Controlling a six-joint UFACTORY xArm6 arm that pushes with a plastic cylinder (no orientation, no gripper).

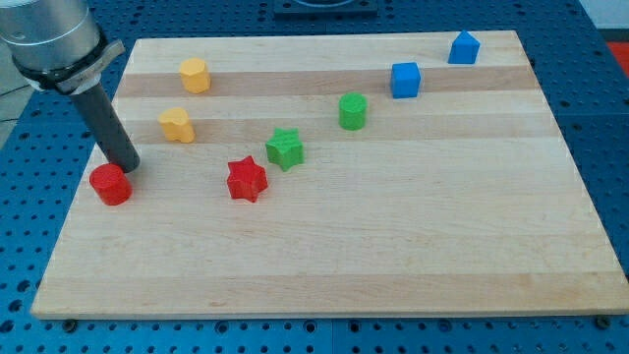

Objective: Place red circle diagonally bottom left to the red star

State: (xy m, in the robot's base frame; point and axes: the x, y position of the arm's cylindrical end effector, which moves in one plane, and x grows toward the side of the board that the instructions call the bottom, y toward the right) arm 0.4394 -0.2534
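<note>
The red circle (pixel 111 184) lies near the board's left edge. The red star (pixel 247 180) lies well to its right, at about the same height in the view. My tip (pixel 127 166) stands just above and right of the red circle, touching or nearly touching its upper right side. The dark rod rises from there toward the view's top left.
A green star (pixel 285 148) sits just up and right of the red star. A green cylinder (pixel 353 111), two blue blocks (pixel 405 80) (pixel 464 47) and two yellow blocks (pixel 195 75) (pixel 177 125) lie farther up. The wooden board (pixel 393 256) rests on a blue table.
</note>
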